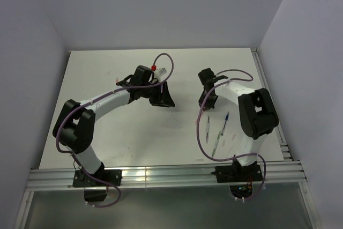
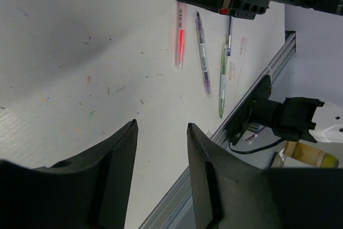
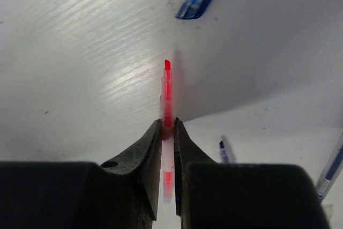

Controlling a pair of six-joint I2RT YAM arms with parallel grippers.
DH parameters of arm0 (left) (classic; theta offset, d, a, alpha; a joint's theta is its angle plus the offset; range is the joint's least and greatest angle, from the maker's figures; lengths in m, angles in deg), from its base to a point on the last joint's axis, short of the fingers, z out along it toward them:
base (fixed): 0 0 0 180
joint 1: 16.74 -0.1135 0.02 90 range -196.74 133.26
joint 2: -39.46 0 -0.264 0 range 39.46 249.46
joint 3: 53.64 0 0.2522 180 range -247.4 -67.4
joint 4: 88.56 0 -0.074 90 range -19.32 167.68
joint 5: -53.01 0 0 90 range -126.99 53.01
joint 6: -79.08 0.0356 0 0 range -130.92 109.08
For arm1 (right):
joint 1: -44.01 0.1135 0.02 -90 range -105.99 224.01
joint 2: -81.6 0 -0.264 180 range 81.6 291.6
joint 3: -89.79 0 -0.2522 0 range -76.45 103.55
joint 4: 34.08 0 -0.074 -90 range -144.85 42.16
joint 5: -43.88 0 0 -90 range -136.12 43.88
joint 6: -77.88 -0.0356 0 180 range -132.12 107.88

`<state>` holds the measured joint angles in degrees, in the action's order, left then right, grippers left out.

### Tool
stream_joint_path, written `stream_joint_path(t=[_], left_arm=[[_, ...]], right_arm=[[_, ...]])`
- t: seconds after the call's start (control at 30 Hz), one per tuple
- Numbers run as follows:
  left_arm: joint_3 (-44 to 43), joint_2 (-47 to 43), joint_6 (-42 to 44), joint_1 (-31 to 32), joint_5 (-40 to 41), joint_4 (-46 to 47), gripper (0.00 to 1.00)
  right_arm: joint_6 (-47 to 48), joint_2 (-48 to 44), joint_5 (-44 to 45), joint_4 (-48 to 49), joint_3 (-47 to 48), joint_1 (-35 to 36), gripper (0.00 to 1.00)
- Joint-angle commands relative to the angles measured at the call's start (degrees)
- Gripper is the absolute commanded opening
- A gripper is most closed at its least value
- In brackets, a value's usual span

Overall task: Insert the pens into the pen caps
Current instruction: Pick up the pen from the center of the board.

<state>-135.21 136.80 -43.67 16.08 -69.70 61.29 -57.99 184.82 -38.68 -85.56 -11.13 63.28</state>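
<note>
**White worktop (image 1: 96,68), red pen (image 3: 167,87) in grasp**

Nearer than it: loose pens (image 2: 202,57), pale pen caps (image 2: 231,71). Right end effector (image 3: 167,124) clenches it; left end effector (image 2: 161,126), to its left, hangs released, empty. Risk: the thin barrel pivots in the pinch, missing a cap.
</note>
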Motion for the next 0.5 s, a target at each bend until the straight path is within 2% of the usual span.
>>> stream_joint_path(t=[0.0,0.3,0.47], left_arm=[[1.62,-3.11,-2.22,0.32,-4.56,7.93,0.48],[4.00,-3.74,-8.02,0.23,-3.06,17.42,0.53],[4.01,-2.68,-10.84,0.32,-4.20,21.65,0.54]], right_arm=[[1.13,-5.91,-5.15,3.00,1.74,-0.20,0.00],[-2.47,-11.63,-15.96,6.86,6.92,3.32,0.00],[-3.87,-12.78,-17.37,7.65,9.21,5.51,0.00]])
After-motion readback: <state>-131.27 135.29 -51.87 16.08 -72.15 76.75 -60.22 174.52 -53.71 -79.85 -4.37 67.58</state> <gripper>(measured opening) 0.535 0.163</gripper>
